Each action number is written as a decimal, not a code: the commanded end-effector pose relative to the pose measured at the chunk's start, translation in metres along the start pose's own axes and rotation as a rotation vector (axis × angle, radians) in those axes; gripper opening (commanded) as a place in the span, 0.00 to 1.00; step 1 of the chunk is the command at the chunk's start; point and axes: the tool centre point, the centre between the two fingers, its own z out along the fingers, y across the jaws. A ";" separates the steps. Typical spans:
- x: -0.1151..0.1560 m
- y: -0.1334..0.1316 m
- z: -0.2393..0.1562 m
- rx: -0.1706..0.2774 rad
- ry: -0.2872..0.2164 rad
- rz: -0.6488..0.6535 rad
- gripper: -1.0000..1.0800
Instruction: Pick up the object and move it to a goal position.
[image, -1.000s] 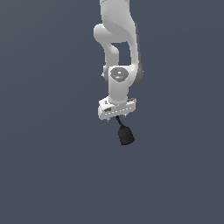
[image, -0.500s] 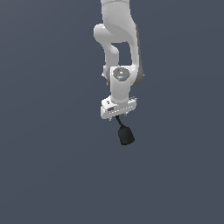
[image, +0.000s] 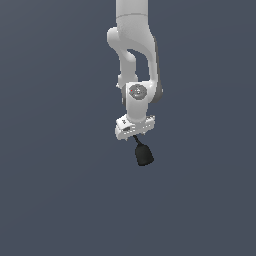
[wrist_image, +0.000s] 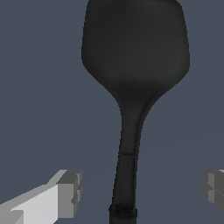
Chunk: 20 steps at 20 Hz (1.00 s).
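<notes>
The object (image: 144, 155) is a small matte black spatula with a wide flat blade and a long thin handle. In the exterior view it sits just under the white gripper (image: 135, 137), handle pointing up into it. In the wrist view the object (wrist_image: 135, 52) fills the picture, and its handle runs between the two fingers. The gripper (wrist_image: 141, 189) is open. One grey finger pad (wrist_image: 70, 192) and the other (wrist_image: 213, 188) stand well apart on either side of the handle, with a visible gap on each side.
The white arm (image: 135, 45) comes straight down from the top of the exterior view. Plain dark grey-blue ground (image: 60, 200) lies all around, with no other objects or edges in view.
The arm and gripper have come down slightly toward the object. The object has stayed in the same place.
</notes>
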 end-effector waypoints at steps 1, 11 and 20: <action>0.000 0.000 0.010 0.000 0.000 -0.001 0.96; 0.000 0.000 0.020 0.000 0.001 -0.002 0.00; 0.001 -0.004 0.019 0.001 0.000 -0.005 0.00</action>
